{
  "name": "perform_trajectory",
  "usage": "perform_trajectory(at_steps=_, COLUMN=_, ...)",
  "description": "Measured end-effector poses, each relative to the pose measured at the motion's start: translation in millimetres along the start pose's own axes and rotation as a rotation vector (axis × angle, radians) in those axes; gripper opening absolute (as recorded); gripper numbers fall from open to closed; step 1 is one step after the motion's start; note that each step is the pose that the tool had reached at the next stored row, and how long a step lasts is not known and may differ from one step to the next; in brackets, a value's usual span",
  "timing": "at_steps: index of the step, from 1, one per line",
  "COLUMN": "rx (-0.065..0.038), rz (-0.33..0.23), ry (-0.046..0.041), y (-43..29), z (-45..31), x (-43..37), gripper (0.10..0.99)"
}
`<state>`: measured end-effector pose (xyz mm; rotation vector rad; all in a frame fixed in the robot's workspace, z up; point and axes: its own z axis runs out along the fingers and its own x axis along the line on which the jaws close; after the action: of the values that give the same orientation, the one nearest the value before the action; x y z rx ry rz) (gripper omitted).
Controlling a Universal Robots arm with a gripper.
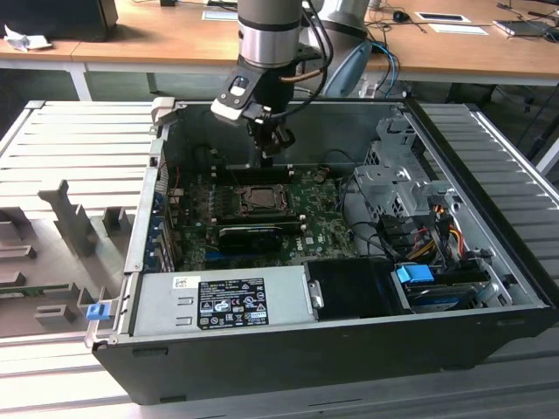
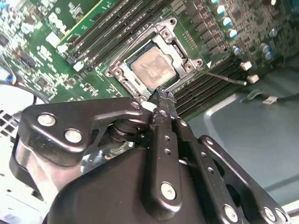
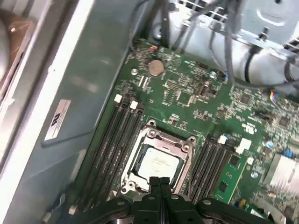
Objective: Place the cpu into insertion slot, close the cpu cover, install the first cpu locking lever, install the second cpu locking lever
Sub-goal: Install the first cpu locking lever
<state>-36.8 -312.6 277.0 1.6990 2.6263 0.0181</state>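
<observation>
The cpu [image 2: 150, 67] lies flat in the insertion slot [image 2: 115, 72] on the green circuit board [image 1: 323, 223], its pale face up. The silvery cpu cover [image 2: 176, 45] lies down around it, framing the chip [image 3: 156, 163] through its window. A thin metal lever [image 2: 226, 78] sticks out from one socket corner over the memory slots. My gripper [image 1: 272, 147] hangs just above the socket's edge, pointing straight down, fingers pressed together with nothing between them. In both wrist views its tip [image 2: 162, 94] [image 3: 159, 181] overlaps the cover's rim [image 3: 154, 135]; contact is unclear.
The board sits deep in an open computer case [image 1: 288, 118] with tall walls. A power supply [image 1: 218, 301] fills the front, a drive cage [image 1: 393, 175] and loose cables [image 1: 428, 236] the exterior view's right. Long memory slots [image 3: 119, 135] flank the socket. Grey fixtures [image 1: 70, 227] stand outside.
</observation>
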Motion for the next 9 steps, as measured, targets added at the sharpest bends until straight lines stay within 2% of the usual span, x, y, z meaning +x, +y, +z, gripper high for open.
perform_trajectory(at_steps=4, rx=0.001, rz=-0.163, ry=0.0037, y=0.0, z=0.9, x=0.0, gripper=0.106)
perform_trajectory(at_steps=9, rx=0.001, rz=-0.275, ry=0.006, y=0.0, z=1.0, x=0.0, gripper=0.106)
